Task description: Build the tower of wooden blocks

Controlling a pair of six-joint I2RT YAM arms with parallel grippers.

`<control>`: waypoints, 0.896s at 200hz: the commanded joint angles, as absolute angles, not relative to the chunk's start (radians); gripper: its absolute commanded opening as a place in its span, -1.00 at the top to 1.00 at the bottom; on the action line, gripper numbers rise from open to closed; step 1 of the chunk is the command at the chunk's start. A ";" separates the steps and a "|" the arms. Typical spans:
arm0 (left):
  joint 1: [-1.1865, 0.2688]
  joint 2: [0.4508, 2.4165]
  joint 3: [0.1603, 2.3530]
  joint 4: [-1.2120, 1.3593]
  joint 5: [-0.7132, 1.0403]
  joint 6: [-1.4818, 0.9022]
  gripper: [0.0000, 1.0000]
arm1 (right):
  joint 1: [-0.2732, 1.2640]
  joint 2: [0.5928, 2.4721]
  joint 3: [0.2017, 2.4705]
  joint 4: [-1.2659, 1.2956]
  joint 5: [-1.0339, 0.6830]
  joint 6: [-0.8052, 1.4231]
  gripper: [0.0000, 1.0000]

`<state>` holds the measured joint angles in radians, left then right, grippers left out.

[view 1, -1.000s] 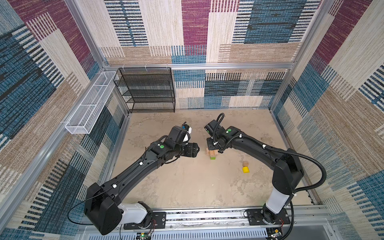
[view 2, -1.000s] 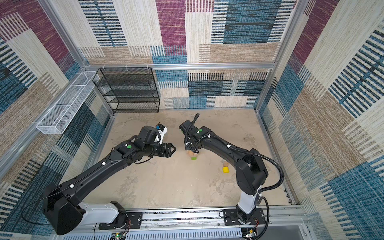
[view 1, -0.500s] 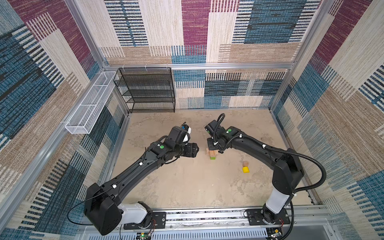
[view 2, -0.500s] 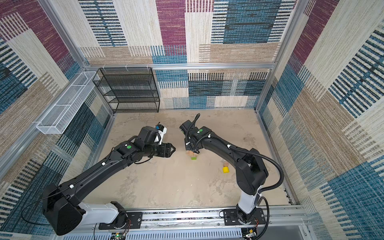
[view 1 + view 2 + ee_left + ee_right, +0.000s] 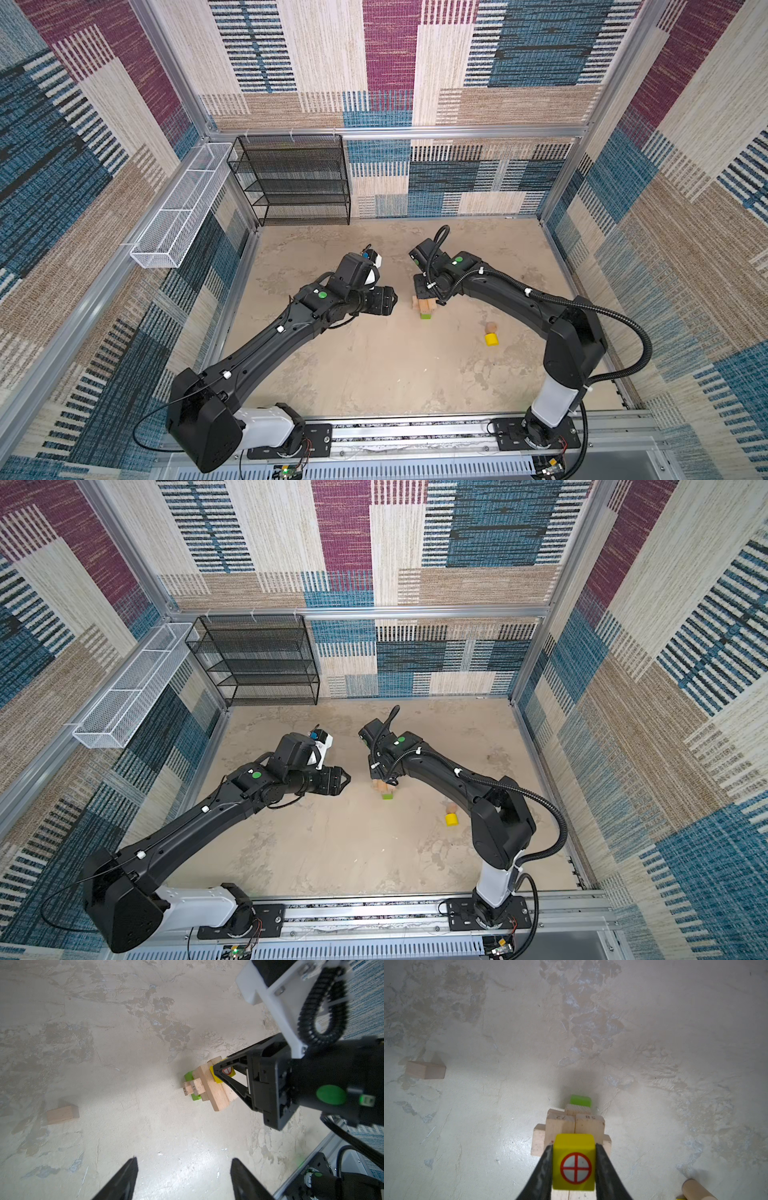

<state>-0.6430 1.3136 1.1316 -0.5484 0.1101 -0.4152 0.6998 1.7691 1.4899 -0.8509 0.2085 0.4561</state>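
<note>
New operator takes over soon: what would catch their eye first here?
The red-marked yellow wooden cube, pinched in the right gripper at the top of the tower of crosswise tan wood bricks on a green block, mid-floor. Next, the left gripper, open and empty, beside the tower, and a yellow cylinder loose on the floor to its right in both top views.

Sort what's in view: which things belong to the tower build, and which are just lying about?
Job in hand:
- tower
- yellow cube, clamped in the right gripper
- loose tan brick
- yellow cylinder
- tan round piece

Lying about:
- black mesh shelf
- white wire basket
</note>
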 commanded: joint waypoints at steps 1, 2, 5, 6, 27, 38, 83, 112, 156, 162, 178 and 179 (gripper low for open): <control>-0.642 1.306 1.127 -0.553 0.103 -0.391 -0.50 | 0.701 1.773 1.499 -0.840 0.198 0.469 0.53; -0.643 1.306 1.127 -0.553 0.103 -0.391 -0.50 | 0.701 1.773 1.498 -0.840 0.198 0.469 0.53; -0.643 1.305 1.126 -0.553 0.103 -0.390 -0.50 | 0.701 1.774 1.498 -0.840 0.198 0.469 0.53; -0.643 1.305 1.126 -0.553 0.103 -0.391 -0.50 | 0.701 1.775 1.498 -0.840 0.198 0.470 0.53; -0.642 1.301 1.124 -0.555 0.101 -0.392 -0.50 | 0.700 1.776 1.498 -0.842 0.197 0.471 0.46; -0.642 1.299 1.124 -0.554 0.100 -0.391 -0.50 | 0.701 1.776 1.498 -0.842 0.196 0.471 0.37; -0.642 1.294 1.118 -0.552 0.094 -0.393 -0.50 | 0.700 1.776 1.501 -0.843 0.192 0.473 0.16; -0.643 1.290 1.116 -0.554 0.094 -0.393 -0.50 | 0.701 1.778 1.500 -0.845 0.188 0.477 0.10; -0.643 1.283 1.113 -0.557 0.089 -0.391 -0.50 | 0.700 1.773 1.500 -0.845 0.186 0.483 0.09; -0.643 1.281 1.114 -0.556 0.088 -0.391 -0.50 | 0.701 1.773 1.500 -0.845 0.185 0.483 0.09; -0.642 1.277 1.111 -0.558 0.087 -0.391 -0.50 | 0.700 1.773 1.500 -0.844 0.184 0.486 0.04; -0.642 1.277 1.111 -0.558 0.087 -0.391 -0.50 | 0.700 1.773 1.500 -0.845 0.184 0.486 0.03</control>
